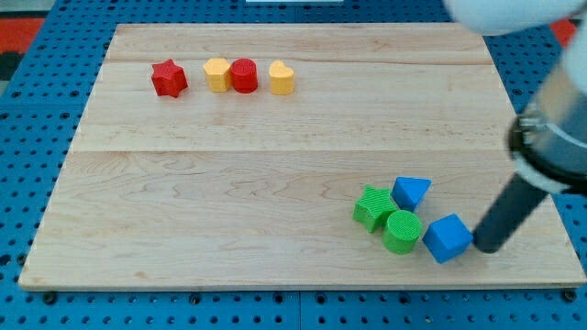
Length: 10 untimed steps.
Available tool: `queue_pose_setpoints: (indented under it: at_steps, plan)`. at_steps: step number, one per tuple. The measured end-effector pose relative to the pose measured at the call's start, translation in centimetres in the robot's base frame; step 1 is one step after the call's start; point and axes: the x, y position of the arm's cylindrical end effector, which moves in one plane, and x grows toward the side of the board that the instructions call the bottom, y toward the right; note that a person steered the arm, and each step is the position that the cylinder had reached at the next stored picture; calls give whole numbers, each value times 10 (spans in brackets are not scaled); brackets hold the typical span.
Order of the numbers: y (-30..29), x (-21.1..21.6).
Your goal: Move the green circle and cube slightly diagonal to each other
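Note:
The green circle point(403, 230) sits near the view's bottom right of the wooden board point(275, 183). A blue cube point(448, 238) lies just to its right, close or touching. A green star-like block point(374, 207) touches the circle at its upper left. A blue triangle point(410, 192) sits above the circle. My tip point(483, 247) rests on the board right against the blue cube's right side. The dark rod slants up to the view's right.
Along the view's top left stand a red star point(169, 78), a yellow hexagon-like block point(217, 74), a red cylinder point(243, 76) and a yellow block point(282, 79) in a row. The board's right edge is near my tip.

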Motion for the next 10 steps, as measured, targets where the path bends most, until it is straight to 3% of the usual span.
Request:
queue_pose_setpoints:
  at_steps: [2, 3, 4, 7, 8, 10]
  plan:
    - [-145, -9]
    - [-170, -10]
    - [-111, -9]
    - [-157, 31]
    - [-215, 23]
    - [-217, -48]
